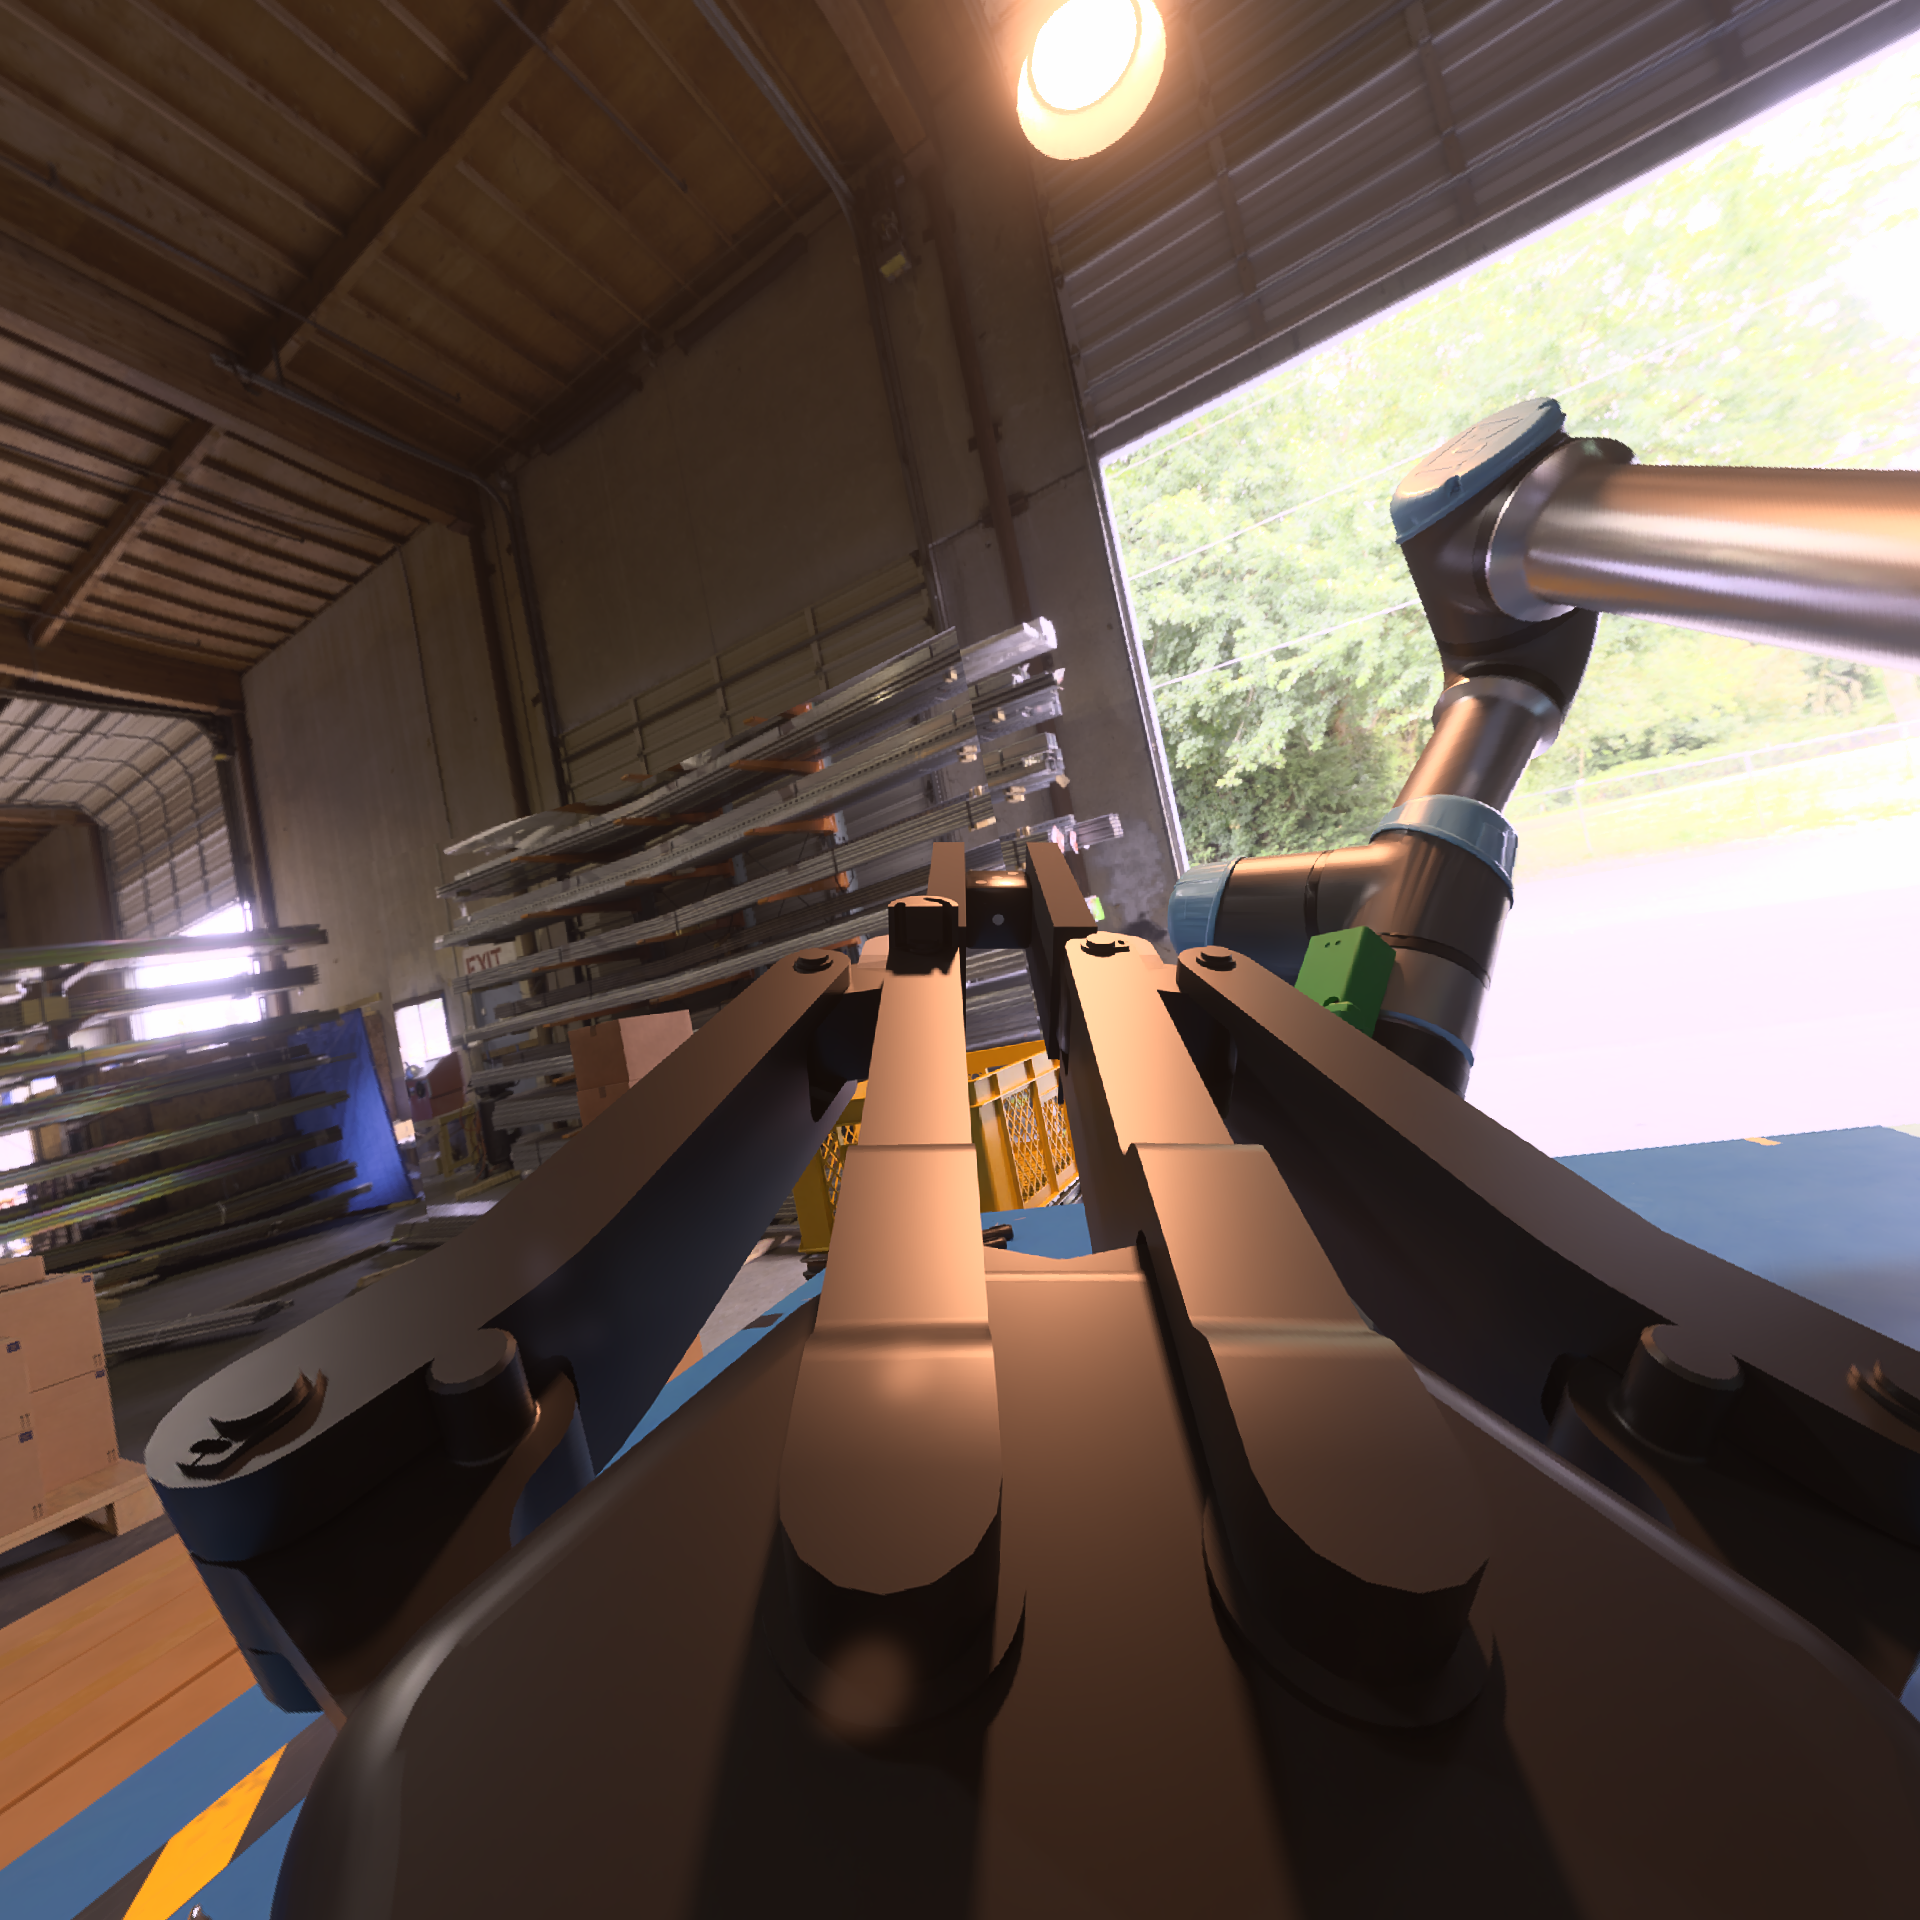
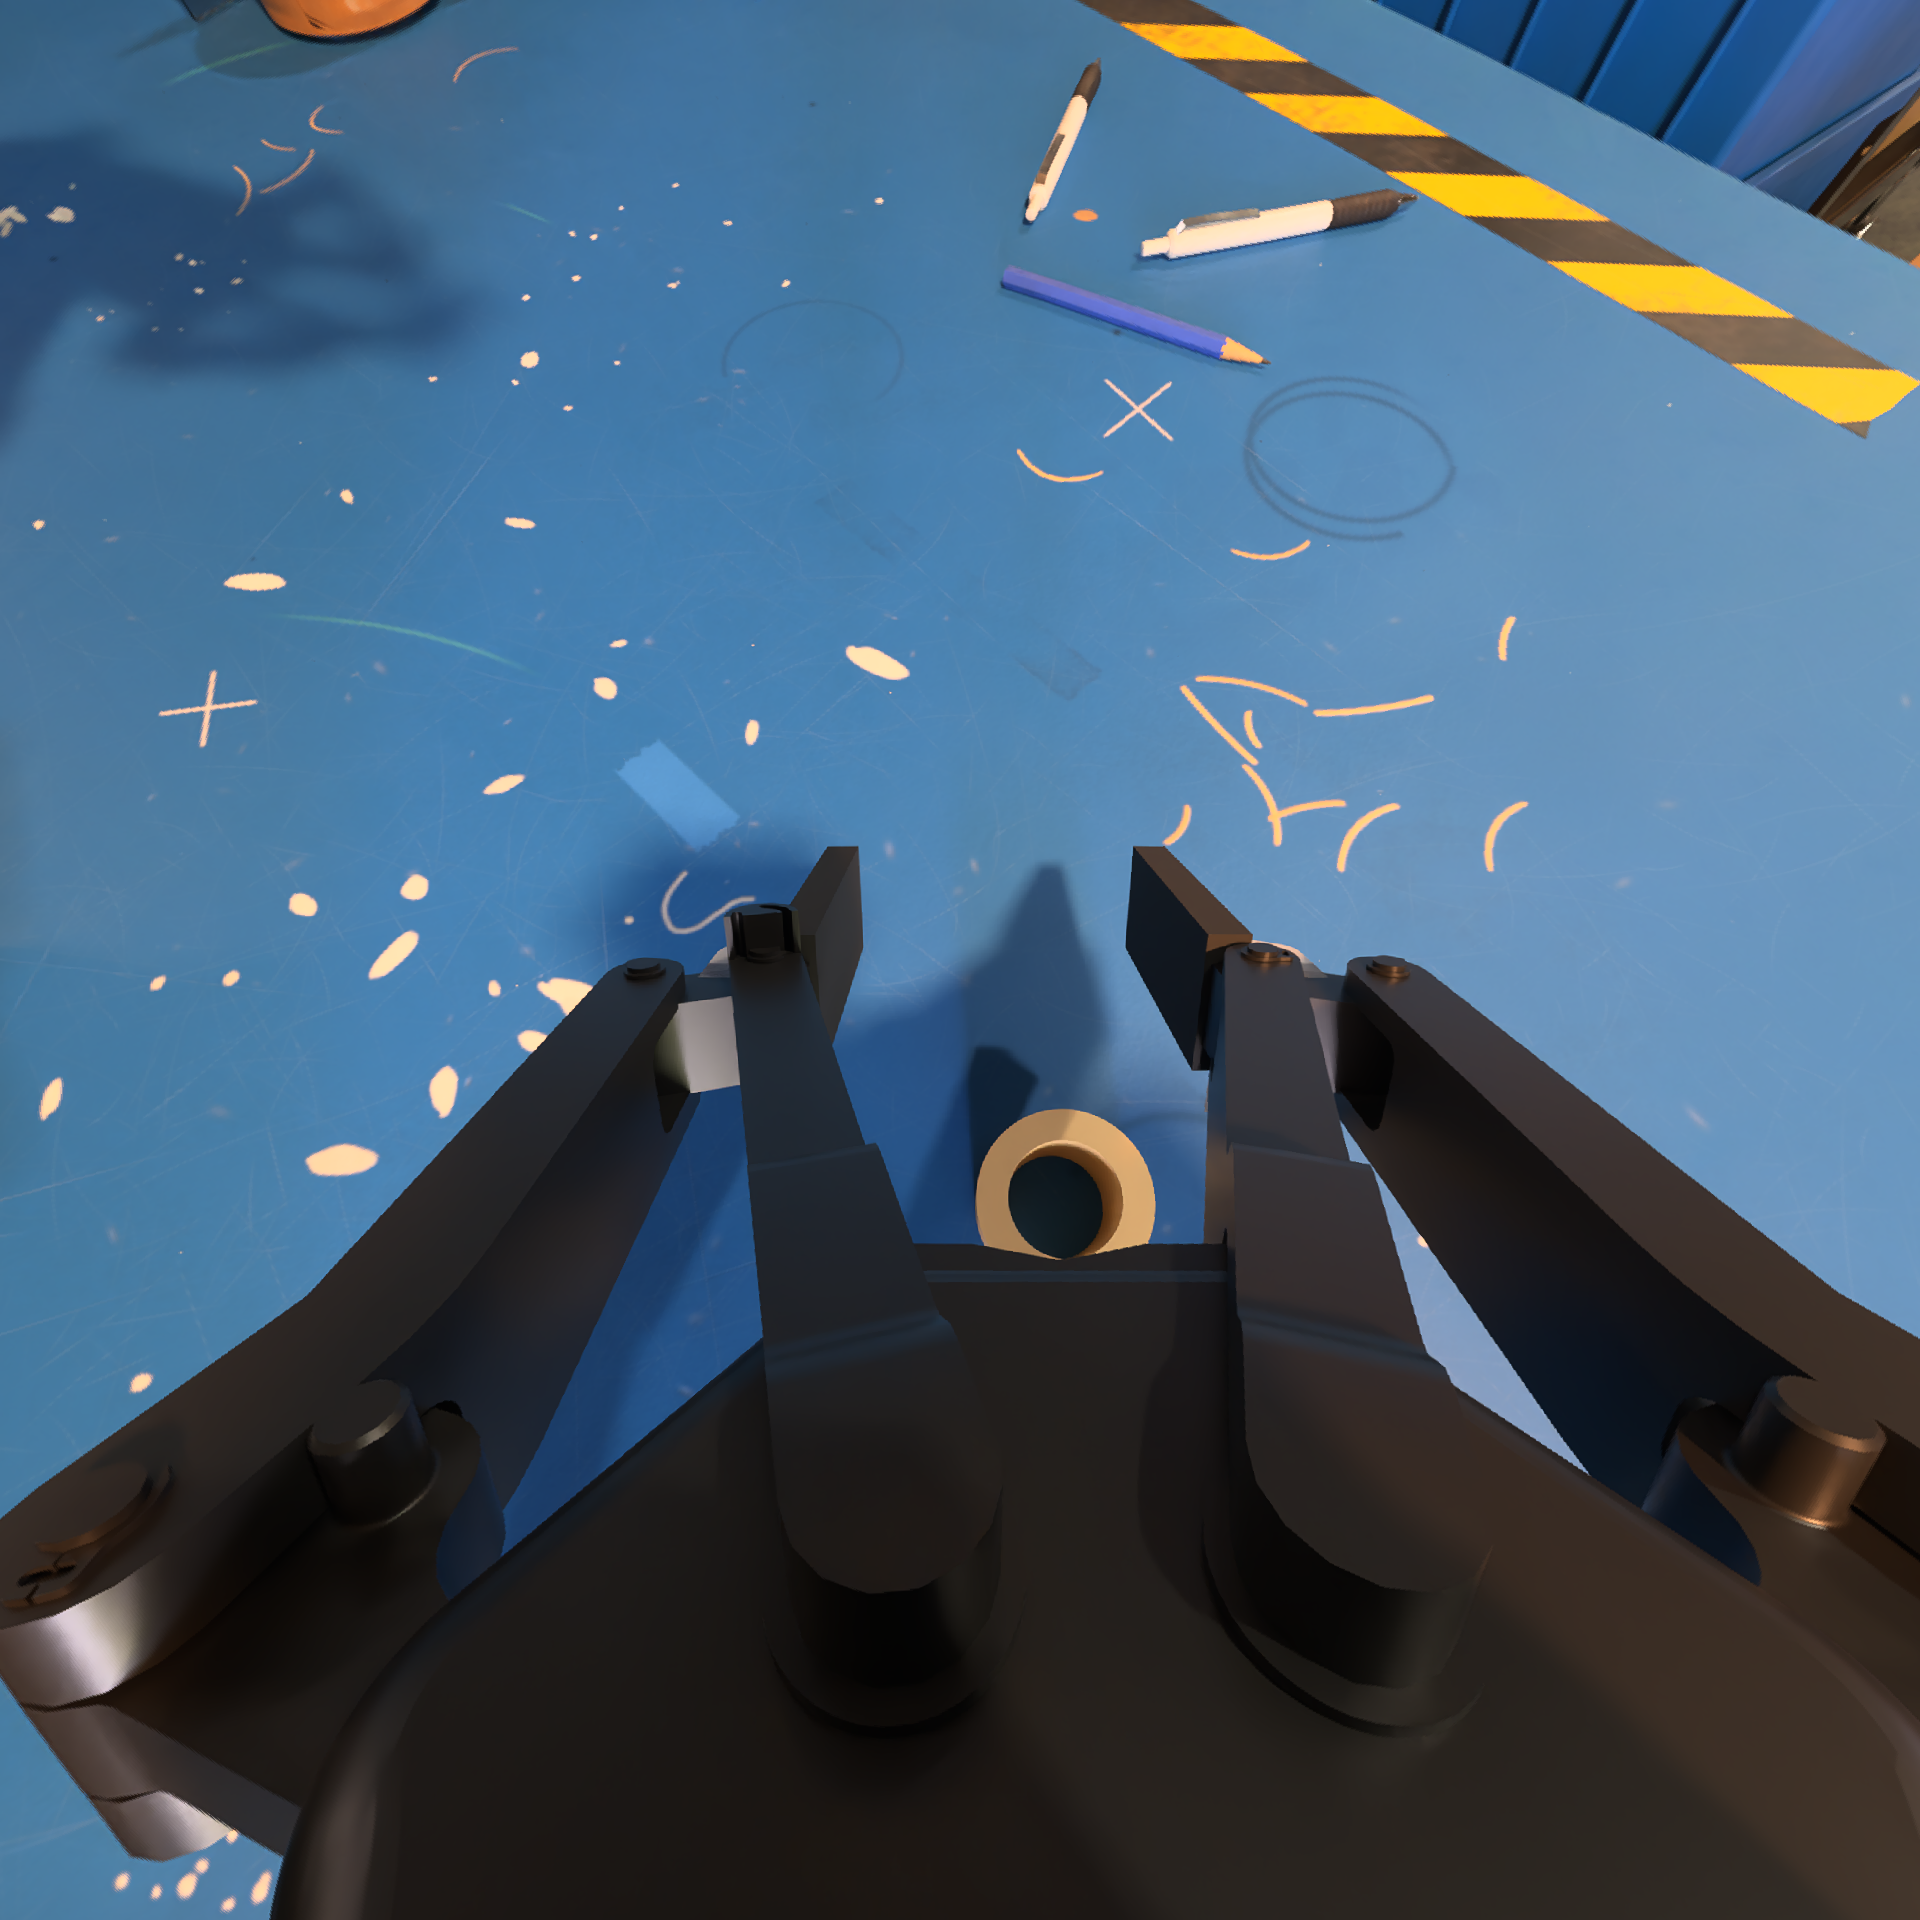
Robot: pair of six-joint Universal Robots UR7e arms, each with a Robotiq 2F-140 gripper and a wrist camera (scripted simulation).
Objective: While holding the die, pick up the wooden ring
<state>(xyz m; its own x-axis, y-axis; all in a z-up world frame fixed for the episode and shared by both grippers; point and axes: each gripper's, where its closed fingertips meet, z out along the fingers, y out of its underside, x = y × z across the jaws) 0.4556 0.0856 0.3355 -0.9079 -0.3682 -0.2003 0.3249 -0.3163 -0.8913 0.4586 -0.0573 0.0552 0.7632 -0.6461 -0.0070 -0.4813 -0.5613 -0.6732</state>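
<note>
Left gripper (image 1: 995,894): clenched on a small dark die (image 1: 995,906), raised.
Right gripper (image 2: 994,914): spread, nothing held.
Tan wooden ring (image 2: 1065,1181): lay on the blue table (image 2: 727,499), between the right gripper's 2 fingers.

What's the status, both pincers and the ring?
Left pincer shut on die, raised. Right pincer open above ring, which lies flat. Nothing in the way.

My right gripper (image 2: 995,914) hangs over the blue table (image 2: 727,520) with its jaws spread wide. The wooden ring (image 2: 1065,1182) lies flat between the fingers, close to the palm; I can't tell whether anything touches it. Two pens (image 2: 1273,223) and a blue pencil (image 2: 1127,315) lie beyond.
</note>
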